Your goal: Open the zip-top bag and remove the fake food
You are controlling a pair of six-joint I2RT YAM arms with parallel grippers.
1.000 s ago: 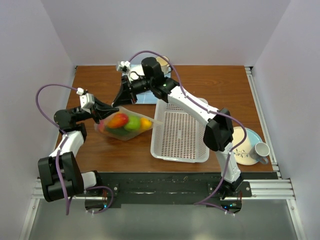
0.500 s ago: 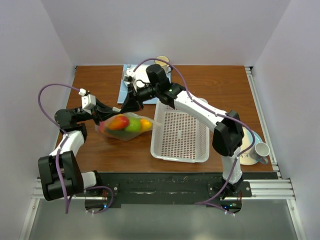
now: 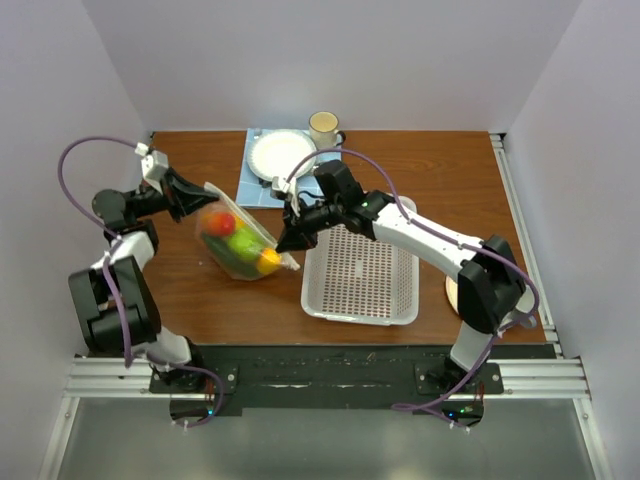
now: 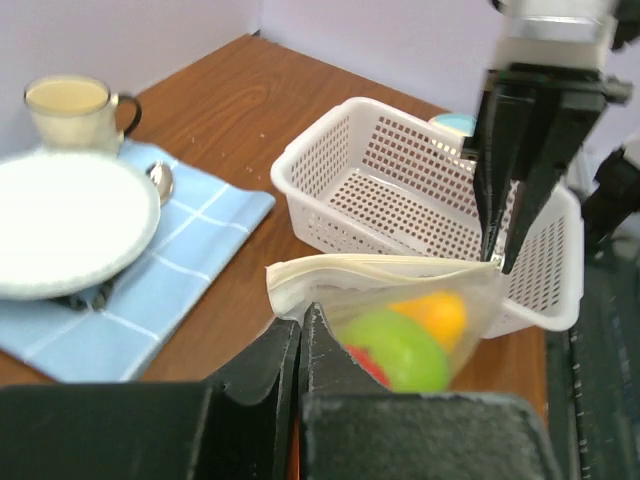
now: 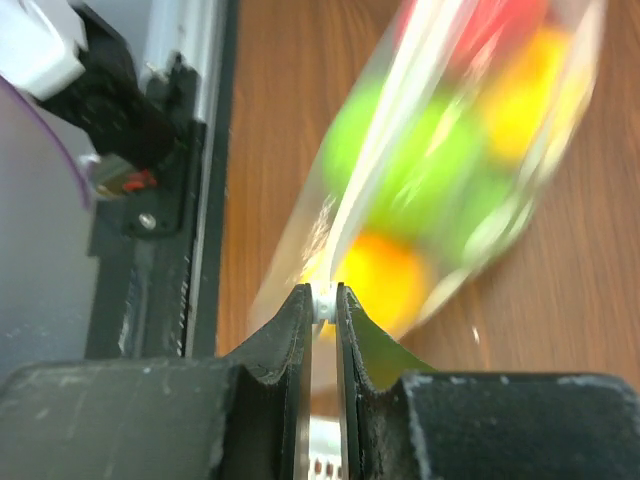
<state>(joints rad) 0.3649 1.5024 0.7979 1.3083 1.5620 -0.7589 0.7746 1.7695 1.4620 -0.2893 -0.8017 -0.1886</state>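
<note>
The left end effector (image 3: 203, 193) is pinching one end of the bag (image 3: 243, 240) at its white zip strip, its fingers closed together on the plastic, as the left wrist view is showing (image 4: 300, 318). The right end effector (image 3: 287, 245) is gripping the other end of that strip, its fingers nearly together and clamped on a small white bit of the edge (image 5: 322, 300). The bag is stretching between the two, running diagonally from the far left toward the near corner of the basket (image 3: 360, 270), with the zip strip on top and the pouch hanging below. Whether its bottom is touching the worktop (image 3: 200, 290) cannot be told. The food (image 3: 240, 243) is sitting inside the bag: a red piece toward the left end effector, a green one in the middle, an orange-yellow one toward the right end effector. The basket is lying just beside the bag, on its right. A plate (image 3: 280, 155) on a blue cloth (image 3: 252, 188) and a cup (image 3: 323, 124) are standing at the far edge.
</note>
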